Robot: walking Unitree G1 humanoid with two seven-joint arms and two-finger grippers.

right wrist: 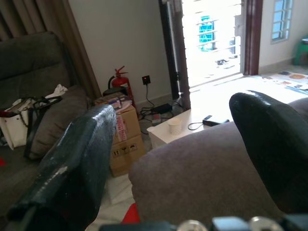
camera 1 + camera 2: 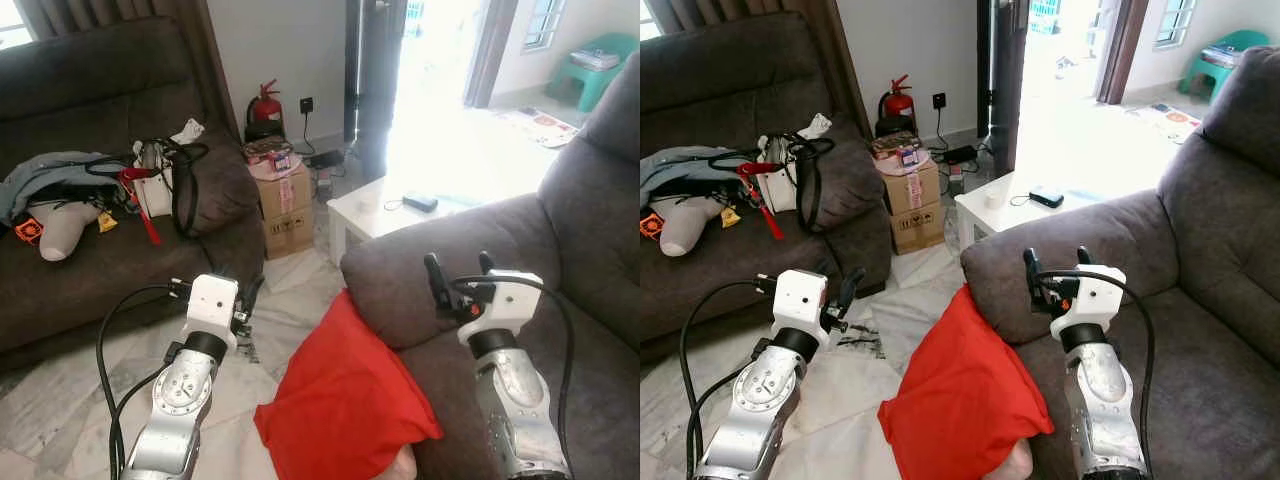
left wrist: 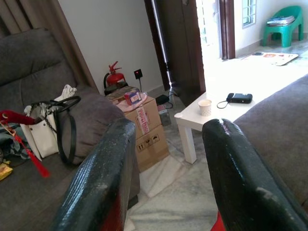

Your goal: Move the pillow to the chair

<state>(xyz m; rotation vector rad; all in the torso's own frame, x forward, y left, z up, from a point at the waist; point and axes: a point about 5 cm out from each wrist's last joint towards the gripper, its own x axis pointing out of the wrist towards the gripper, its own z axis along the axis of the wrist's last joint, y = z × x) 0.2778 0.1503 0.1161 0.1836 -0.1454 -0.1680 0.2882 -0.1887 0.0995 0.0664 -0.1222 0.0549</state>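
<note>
Left claw: two long black fingers spread wide, holding nothing, touching nothing; raised over the pale marble floor between the two seats.

Right claw: black fingers likewise spread apart, empty; poised above the seat of the grey fabric armchair, just in front of its rounded armrest.

Red fabric pillow: on edge at the front end of the armrest and seat, lower end toward the floor, between the two silver arms, apart from both claws.

Beyond: small white tabletop carrying a dark flat device and a white cup; stacked brown cardboard boxes; red fire extinguisher against the wall; dark brown sofa bearing a white handbag with black straps and loose clothing.
</note>
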